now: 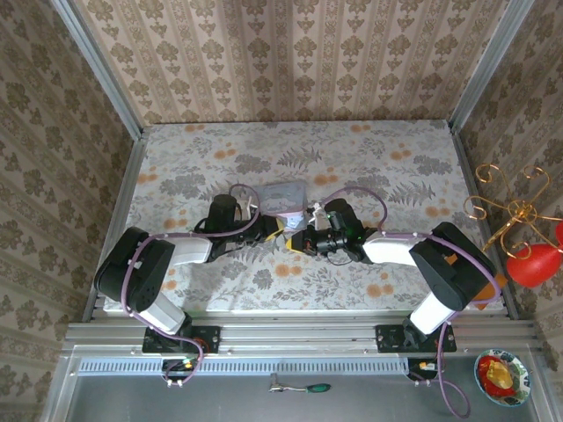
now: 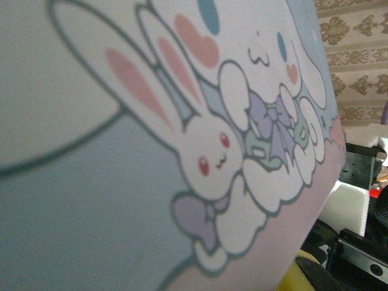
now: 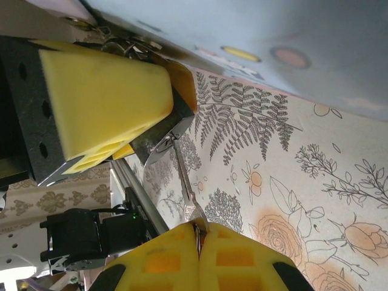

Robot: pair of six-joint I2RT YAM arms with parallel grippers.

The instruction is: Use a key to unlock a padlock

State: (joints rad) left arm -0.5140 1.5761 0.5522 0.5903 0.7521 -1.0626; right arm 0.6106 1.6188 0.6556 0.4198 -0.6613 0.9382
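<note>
Low in the right wrist view, right claw (image 3: 197, 233) pressed together on a thin silvery key (image 3: 185, 182), key tip at the tiny dark padlock (image 3: 159, 140) just ahead, pinched in the left claw (image 3: 170, 124), left wrist view adding rabbit print on the pale-blue rectangular tin (image 2: 151, 182)

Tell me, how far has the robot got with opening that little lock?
Done: the left gripper clamps the padlock, and the right gripper is shut on the key. In hand: the key's tip sits at the padlock's keyhole; how deep it has gone, I cannot tell. Left: turning the key and springing the padlock open; nothing shows it open so far.
</note>
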